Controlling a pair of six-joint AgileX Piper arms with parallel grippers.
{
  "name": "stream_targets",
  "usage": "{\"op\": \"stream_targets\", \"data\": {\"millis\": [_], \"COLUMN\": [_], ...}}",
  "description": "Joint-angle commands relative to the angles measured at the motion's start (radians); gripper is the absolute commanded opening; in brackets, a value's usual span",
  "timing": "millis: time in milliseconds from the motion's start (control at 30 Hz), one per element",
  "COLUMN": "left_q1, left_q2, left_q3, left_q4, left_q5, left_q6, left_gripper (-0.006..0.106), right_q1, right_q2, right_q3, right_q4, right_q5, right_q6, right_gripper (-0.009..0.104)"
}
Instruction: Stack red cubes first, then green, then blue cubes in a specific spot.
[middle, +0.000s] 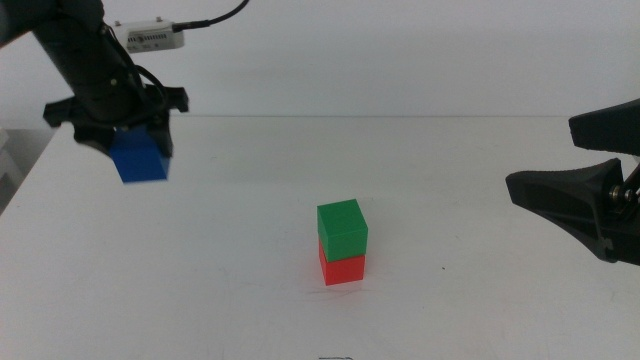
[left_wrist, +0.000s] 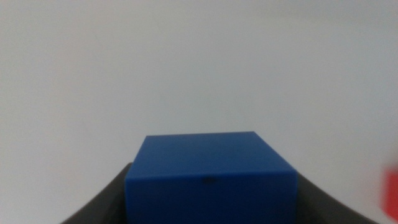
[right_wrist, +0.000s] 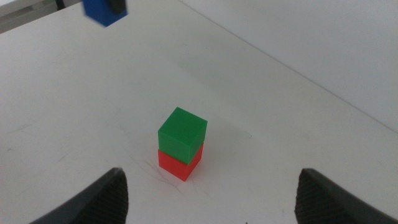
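The green cube (middle: 342, 227) sits on the red cube (middle: 343, 268) in the middle of the white table (middle: 450, 300), while the left gripper (middle: 128, 135) squeezes the blue cube (middle: 139, 158) up in the air far to the left, and the right gripper (right_wrist: 211, 193) waits with jaws wide apart

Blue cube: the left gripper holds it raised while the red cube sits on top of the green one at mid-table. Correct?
Not quite. The order is reversed: the green cube sits on the red cube, as the middle view shows. The left gripper does hold the blue cube raised.
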Motion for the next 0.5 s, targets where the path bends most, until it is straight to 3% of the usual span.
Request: {"op": "stream_targets", "data": {"millis": [0,167,467], "left_q1": [-0.057,-0.232,-0.489], "left_q2": [-0.187,-0.323,-0.197], "left_q3": [0.110,0.224,0.040], "left_q4": [0.009,0.095,0.146], "left_q5": [-0.036,-0.028,0.054], "left_q6": [-0.123,-0.329,-0.462], "left_gripper": [0.001,0.001,0.001], "right_q1": [-0.006,-0.006,-0.006], "right_q2": [-0.009,-0.009,-0.009], "right_q3": [-0.027,-0.027,-0.027], "right_q4": [0.010,0.010,0.010], "right_q5": [-0.062,-0.062,-0.060], "right_q6": [-0.011,-0.011,-0.011], "right_gripper": [0.092,0.092,0.092]}}
